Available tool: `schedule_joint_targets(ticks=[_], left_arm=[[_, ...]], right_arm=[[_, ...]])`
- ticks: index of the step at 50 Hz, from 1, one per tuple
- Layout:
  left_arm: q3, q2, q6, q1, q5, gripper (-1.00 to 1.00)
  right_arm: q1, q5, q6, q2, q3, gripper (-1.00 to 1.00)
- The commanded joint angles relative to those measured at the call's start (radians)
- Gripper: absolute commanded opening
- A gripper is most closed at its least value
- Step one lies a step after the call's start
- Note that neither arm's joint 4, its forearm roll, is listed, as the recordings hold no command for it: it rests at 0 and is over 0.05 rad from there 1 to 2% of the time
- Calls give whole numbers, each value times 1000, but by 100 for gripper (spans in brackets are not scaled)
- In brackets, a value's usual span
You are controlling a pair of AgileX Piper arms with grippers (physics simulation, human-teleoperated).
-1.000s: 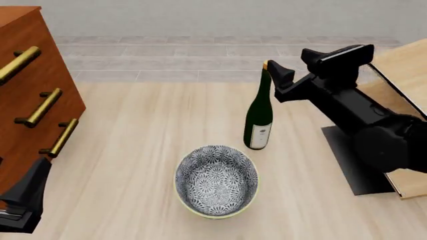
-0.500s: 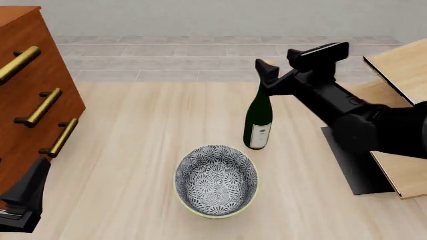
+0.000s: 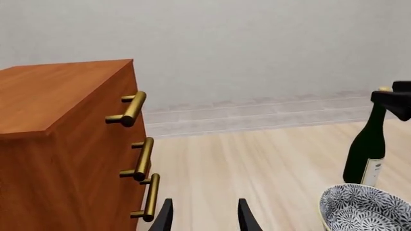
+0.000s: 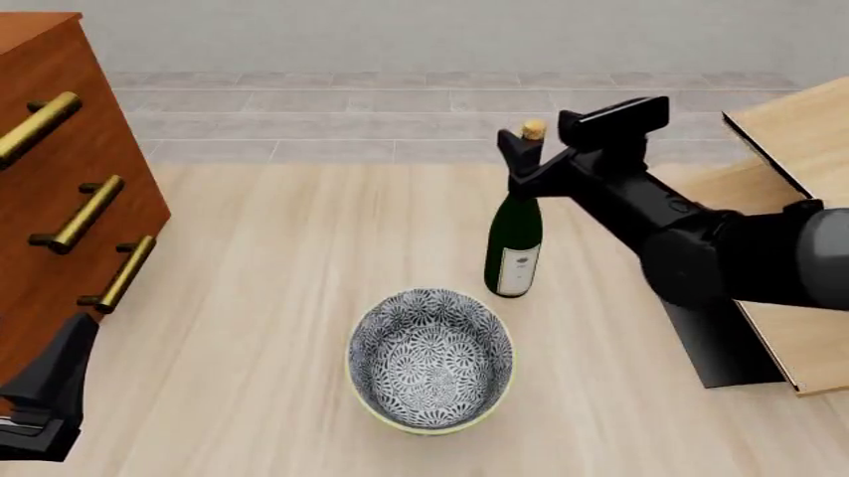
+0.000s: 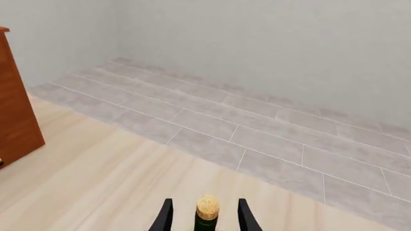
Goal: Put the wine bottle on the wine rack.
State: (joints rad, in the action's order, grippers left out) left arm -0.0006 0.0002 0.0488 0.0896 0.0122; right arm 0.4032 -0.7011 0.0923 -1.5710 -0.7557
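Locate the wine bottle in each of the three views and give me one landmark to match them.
Front view: the wine bottle stands upright at centre, just beyond the bowl, neck at the right gripper.
Left wrist view: at the right edge, beside the bowl, with a black gripper finger at its top.
Right wrist view: only the cork and neck top, low at centre between the fingers.
Shared landmark: the cabinet, in all three.

Bright, even, sharp simulator renders
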Motion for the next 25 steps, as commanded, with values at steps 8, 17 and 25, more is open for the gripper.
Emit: schedule_joint_targets(ticks=[8, 17, 25], left_arm=[[0, 0, -4, -4, 1, 100], [0, 0, -3, -3, 2, 100], [0, 0, -6, -6, 3, 100]], right_arm=[[-3, -8, -1, -45, -10, 100], [-2, -9, -4, -61, -17, 100], [-1, -1, -13, -78, -26, 100]])
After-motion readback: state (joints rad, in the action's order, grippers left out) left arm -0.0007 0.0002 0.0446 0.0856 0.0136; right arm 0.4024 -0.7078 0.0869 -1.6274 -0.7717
